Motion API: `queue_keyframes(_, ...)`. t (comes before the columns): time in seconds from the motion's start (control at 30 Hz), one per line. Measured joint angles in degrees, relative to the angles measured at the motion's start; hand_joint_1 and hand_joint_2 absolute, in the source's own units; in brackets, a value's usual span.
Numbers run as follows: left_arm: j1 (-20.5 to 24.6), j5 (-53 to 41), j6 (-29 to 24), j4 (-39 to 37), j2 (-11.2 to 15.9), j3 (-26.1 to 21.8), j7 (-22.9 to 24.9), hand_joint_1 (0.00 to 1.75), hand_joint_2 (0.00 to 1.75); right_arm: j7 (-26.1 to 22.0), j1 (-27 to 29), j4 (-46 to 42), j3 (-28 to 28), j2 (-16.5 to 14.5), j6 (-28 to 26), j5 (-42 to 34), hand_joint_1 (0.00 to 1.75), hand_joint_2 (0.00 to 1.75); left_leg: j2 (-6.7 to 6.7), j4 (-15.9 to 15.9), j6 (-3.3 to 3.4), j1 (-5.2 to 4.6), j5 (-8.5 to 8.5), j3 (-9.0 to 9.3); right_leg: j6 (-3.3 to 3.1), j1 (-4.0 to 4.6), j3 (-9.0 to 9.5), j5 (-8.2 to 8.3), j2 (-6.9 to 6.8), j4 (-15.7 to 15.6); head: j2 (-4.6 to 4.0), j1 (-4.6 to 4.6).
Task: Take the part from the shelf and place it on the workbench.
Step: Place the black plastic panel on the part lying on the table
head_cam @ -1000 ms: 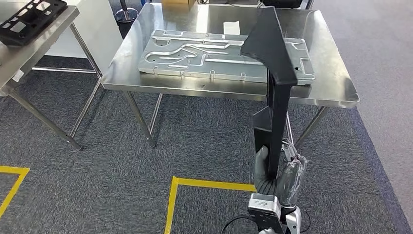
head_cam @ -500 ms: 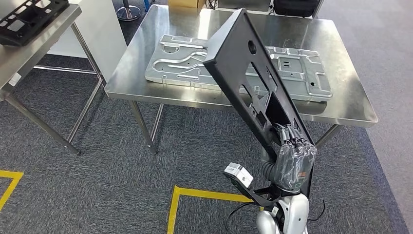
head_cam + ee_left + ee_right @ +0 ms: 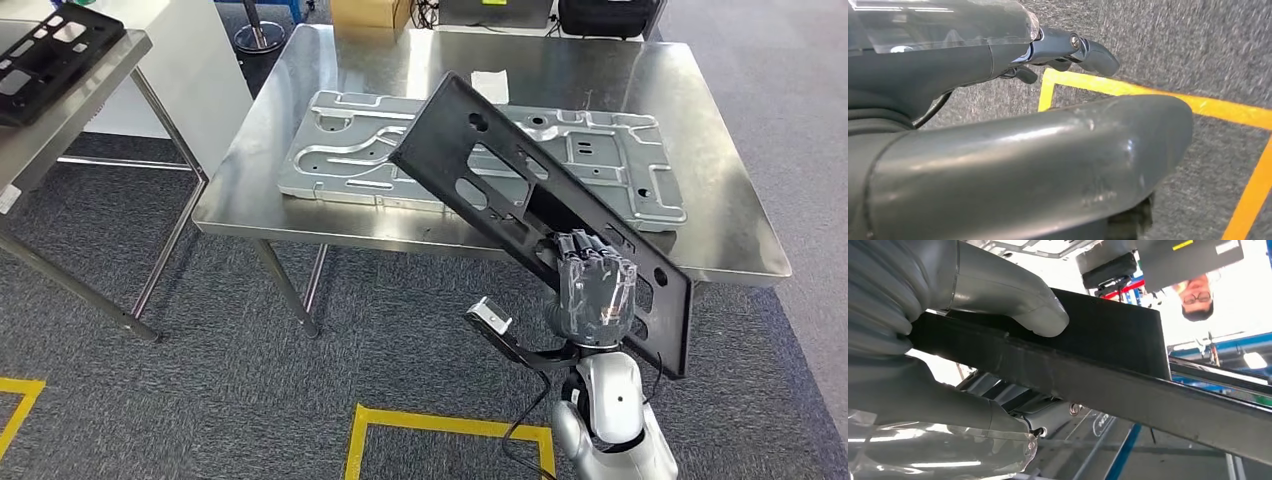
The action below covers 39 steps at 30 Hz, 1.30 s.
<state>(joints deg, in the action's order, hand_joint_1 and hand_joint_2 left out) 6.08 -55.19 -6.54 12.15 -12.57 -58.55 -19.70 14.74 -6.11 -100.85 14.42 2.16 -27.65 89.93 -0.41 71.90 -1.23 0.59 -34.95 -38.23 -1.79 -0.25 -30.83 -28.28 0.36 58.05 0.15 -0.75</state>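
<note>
Your right hand (image 3: 597,290) clamps the black part (image 3: 500,190) near its lower end, fingers hiding some cutouts. The part tilts up over the table's (image 3: 300,215) front edge, above the metal plate (image 3: 340,150). Your left hand (image 3: 998,150) hangs over carpet; I cannot tell its grip.

Right hand (image 3: 596,290) gripping black part (image 3: 520,200), tilted over steel workbench (image 3: 730,240), above metal plate (image 3: 340,150)
</note>
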Motion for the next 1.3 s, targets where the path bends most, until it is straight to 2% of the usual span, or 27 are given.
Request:
queue_keyframes(0.1, -0.11, -0.16, 0.01, 0.0, 0.11, 0.0, 0.11, 0.0, 0.0, 2.17, -1.98, 1.36, 2.91, 2.94, 0.85, 0.01, 1.75, 1.75, 0.08, -9.46, 0.87, -0.23, 8.7, 0.91, 0.67, 0.07, 2.54, -2.12, 0.06, 0.06, 0.0, 0.09)
queue_keyframes(0.13, -0.1, -0.2, 0.02, 0.0, 0.14, 0.01, 0.16, 0.0, 0.0, 2.61, -2.55, 1.72, 3.68, 3.65, 1.16, 0.01, 1.75, 1.75, 0.09, -11.32, 1.31, -0.41, 10.7, 1.21, 1.05, 0.08, 2.97, -2.69, 0.07, 0.01, 0.0, 0.14)
queue_keyframes(0.17, -0.09, -0.24, 0.03, 0.0, 0.16, 0.01, 0.21, 0.0, 0.0, 3.04, -3.08, 2.05, 4.46, 4.3, 1.58, 0.02, 1.75, 1.75, 0.07, -12.09, 1.74, -0.58, 11.41, 1.34, 1.44, 0.1, 3.24, -3.0, 0.07, 0.09, 0.0, 0.19)
queue_keyframes(0.23, 0.0, -0.41, 0.04, 0.0, 0.14, 0.04, 0.29, 0.0, 0.0, 3.72, -4.43, 2.71, 6.46, 5.72, 2.87, 0.03, 1.75, 1.75, -0.01, -12.68, 2.45, -0.58, 11.1, 2.18, 2.14, 0.02, 3.43, -3.02, 0.04, 0.48, 0.01, 0.22)
queue_keyframes(0.3, 0.09, -0.64, 0.07, 0.0, 0.1, 0.08, 0.32, 0.0, 0.0, 3.95, -6.49, 3.7, 8.89, 7.3, 4.42, 0.03, 1.75, 1.75, -0.05, -13.62, 3.05, -0.33, 10.8, 3.52, 2.69, -0.06, 2.22, -3.11, -0.06, 3.3, 0.01, 0.42)
queue_keyframes(0.33, 0.22, -0.74, 0.08, 0.0, 0.09, 0.1, 0.34, 0.0, 0.0, 4.0, -7.75, 4.33, 10.24, 8.1, 5.12, 0.03, 1.75, 1.75, -0.03, -13.98, 3.27, -0.22, 10.59, 4.14, 2.97, -0.16, 0.47, -3.85, -0.11, 6.11, 0.01, 0.55)
queue_keyframes(0.4, 0.48, -0.86, 0.12, 0.0, 0.09, 0.15, 0.39, 0.0, 0.0, 4.09, -9.89, 5.64, 12.84, 9.57, 6.12, 0.02, 1.75, 1.75, -0.06, -14.18, 3.54, -0.22, 9.86, 4.99, 3.5, -0.41, -4.39, -6.41, -0.15, 12.72, 0.01, 0.73)
queue_keyframes(0.43, 0.51, -0.93, 0.13, 0.0, 0.09, 0.18, 0.43, 0.0, 0.0, 4.09, -10.67, 6.32, 14.03, 10.24, 6.48, 0.01, 1.75, 1.75, -0.15, -14.18, 3.55, -0.2, 9.38, 5.5, 3.72, -0.57, -6.59, -7.38, -0.16, 14.98, 0.0, 0.75)
queue_keyframes(0.47, 0.48, -1.02, 0.14, 0.0, 0.09, 0.22, 0.46, 0.0, 0.0, 4.03, -11.42, 7.06, 15.17, 10.84, 6.92, 0.01, 1.75, 1.75, -0.3, -14.17, 3.49, -0.16, 8.83, 6.16, 3.88, -0.74, -8.04, -7.39, -0.17, 15.58, 0.0, 0.76)
queue_keyframes(0.5, 0.41, -1.12, 0.15, 0.0, 0.09, 0.27, 0.51, 0.0, 0.0, 3.79, -12.31, 7.84, 16.38, 11.4, 7.45, 0.01, 1.75, 1.75, -0.43, -14.17, 3.37, -0.11, 8.22, 6.97, 3.99, -0.9, -8.63, -6.19, -0.2, 14.32, 0.0, 0.77)
queue_keyframes(0.53, 0.36, -1.24, 0.15, 0.0, 0.08, 0.32, 0.57, 0.0, 0.0, 3.35, -13.36, 8.64, 17.61, 11.9, 8.03, 0.01, 1.75, 1.75, -0.51, -14.17, 3.17, -0.06, 7.58, 7.87, 4.03, -1.02, -8.43, -3.77, -0.26, 11.41, 0.0, 0.79)
queue_keyframes(0.57, 0.31, -1.34, 0.15, 0.0, 0.08, 0.37, 0.62, 0.0, 0.0, 2.72, -14.48, 9.47, 18.83, 12.34, 8.64, 0.01, 1.75, 1.75, -0.55, -14.21, 2.9, -0.03, 6.9, 8.59, 4.0, -1.12, -7.86, -0.32, -0.35, 7.6, 0.0, 0.85)
queue_keyframes(0.63, 0.44, -1.46, 0.17, 0.0, 0.07, 0.44, 0.76, 0.0, 0.0, 1.39, -16.45, 11.19, 21.05, 12.9, 9.65, 0.01, 1.75, 1.75, -0.56, -14.22, 2.19, -0.06, 5.73, 9.68, 3.5, -0.87, -7.07, 4.16, -0.49, 2.14, 0.01, 0.85)
queue_keyframes(0.67, 0.54, -1.5, 0.19, 0.0, 0.08, 0.48, 0.82, 0.0, 0.0, 0.88, -17.17, 11.92, 21.96, 13.03, 9.99, 0.02, 1.75, 1.75, -0.57, -14.25, 1.79, -0.1, 5.41, 9.97, 3.06, -0.68, -6.99, 5.09, -0.47, 0.98, 0.01, 0.86)
queue_keyframes(0.73, 0.77, -1.54, 0.19, 0.0, 0.09, 0.57, 0.9, 0.0, 0.0, 0.25, -18.26, 12.98, 23.24, 13.08, 10.33, 0.03, 1.75, 1.75, -0.56, -14.28, 1.07, -0.15, 5.23, 10.31, 2.01, -0.52, -6.61, 4.71, -0.34, 0.64, 0.01, 0.81)
queue_keyframes(0.8, 0.8, -1.6, 0.19, 0.0, 0.11, 0.73, 0.91, 0.0, 0.0, -0.26, -19.34, 13.77, 23.93, 13.14, 10.46, 0.02, 1.75, 1.75, -0.33, -11.78, 0.61, -0.06, 5.12, 9.36, 1.12, -0.65, -5.59, 4.23, -0.33, 0.29, 0.01, 0.77)
queue_keyframes(0.83, 0.81, -1.65, 0.19, 0.0, 0.11, 0.81, 0.91, 0.0, 0.0, -0.5, -19.95, 14.15, 24.26, 13.17, 10.53, 0.02, 1.75, 1.75, -0.19, -8.86, 0.43, 0.01, 4.59, 7.76, 0.73, -0.66, -4.98, 3.91, -0.33, 0.19, 0.01, 0.74)
queue_keyframes(0.9, 0.81, -1.72, 0.2, 0.0, 0.11, 0.92, 0.91, 0.0, 0.0, -0.93, -20.87, 14.92, 25.06, 13.19, 10.69, 0.01, 1.75, 1.75, -0.01, -1.18, 0.16, 0.04, 2.06, 2.88, 0.2, -0.49, -3.87, 2.96, -0.31, 0.11, 0.01, 0.67)
queue_keyframes(0.93, 0.79, -1.73, 0.2, 0.0, 0.11, 0.95, 0.92, 0.0, 0.0, -1.14, -21.13, 15.31, 25.5, 13.18, 10.75, 0.01, 1.75, 1.75, 0.0, 1.71, 0.1, 0.03, 0.56, 0.53, 0.09, -0.38, -3.24, 2.41, -0.27, 0.11, 0.01, 0.68)
queue_keyframes(0.97, 0.74, -1.73, 0.19, 0.0, 0.11, 0.96, 0.93, 0.0, 0.0, -1.34, -21.26, 15.72, 25.91, 13.18, 10.79, 0.01, 1.75, 1.75, 0.0, 2.98, 0.17, 0.02, -0.31, -1.12, 0.03, -0.24, -2.48, 1.82, -0.23, 0.11, 0.01, 0.67)
queue_keyframes(1.0, 0.7, -1.73, 0.18, 0.0, 0.11, 0.96, 0.95, 0.0, 0.0, -1.55, -21.36, 16.1, 26.25, 13.16, 10.81, 0.01, 1.75, 1.75, 0.0, 2.28, 0.4, -0.04, 0.05, -1.88, 0.01, -0.09, -1.61, 1.18, -0.19, 0.11, 0.01, 0.67)
queue_keyframes(1.03, 0.66, -1.72, 0.15, 0.0, 0.12, 0.96, 0.96, 0.0, 0.0, -1.71, -21.46, 16.42, 26.5, 13.14, 10.8, 0.01, 1.75, 1.75, -0.01, -0.26, 0.77, -0.16, 1.88, -1.78, 0.0, 0.08, -0.65, 0.53, -0.17, 0.1, 0.01, 0.67)
queue_keyframes(1.1, 0.5, -1.71, 0.06, 0.0, 0.22, 0.96, 0.97, 0.0, 0.0, -2.1, -21.72, 17.05, 26.79, 13.04, 10.72, 0.01, 1.75, 1.75, -0.06, -7.68, 1.99, -0.77, 8.37, -0.6, 0.1, 0.36, 0.94, -0.78, -0.17, 0.12, 0.01, 0.73)
queue_keyframes(1.13, 0.45, -1.7, 0.03, 0.0, 0.3, 0.96, 0.97, 0.0, 0.0, -2.29, -21.84, 17.36, 26.85, 12.94, 10.66, 0.01, 1.75, 1.75, -0.12, -10.54, 2.48, -1.1, 10.74, -0.11, 0.31, 0.44, 1.44, -1.35, -0.06, 0.11, 0.01, 0.78)
queue_keyframes(1.17, 0.39, -1.7, 0.01, 0.0, 0.36, 0.96, 0.98, 0.0, 0.0, -2.54, -21.88, 17.65, 26.88, 12.81, 10.6, 0.01, 1.75, 1.75, -0.17, -12.29, 2.84, -1.38, 12.2, 0.24, 0.61, 0.45, 1.79, -1.75, 0.05, 0.11, 0.01, 0.82)
queue_keyframes(1.23, 0.4, -1.7, 0.01, 0.0, 0.4, 0.96, 0.97, 0.0, 0.0, -3.05, -21.86, 18.11, 26.88, 12.57, 10.51, 0.01, 1.75, 1.75, -0.2, -13.43, 3.19, -1.48, 12.3, 0.92, 1.32, 0.47, 2.32, -1.96, 0.24, 0.23, 0.01, 0.87)
queue_keyframes(1.3, 0.41, -1.7, 0.01, 0.0, 0.34, 0.97, 0.93, 0.0, 0.0, -3.52, -21.83, 18.48, 26.71, 12.43, 10.44, 0.01, 1.75, 1.75, -0.15, -14.24, 3.61, -1.21, 12.39, 2.21, 1.85, 0.38, 2.15, -2.2, 0.13, 1.8, 0.01, 0.98)
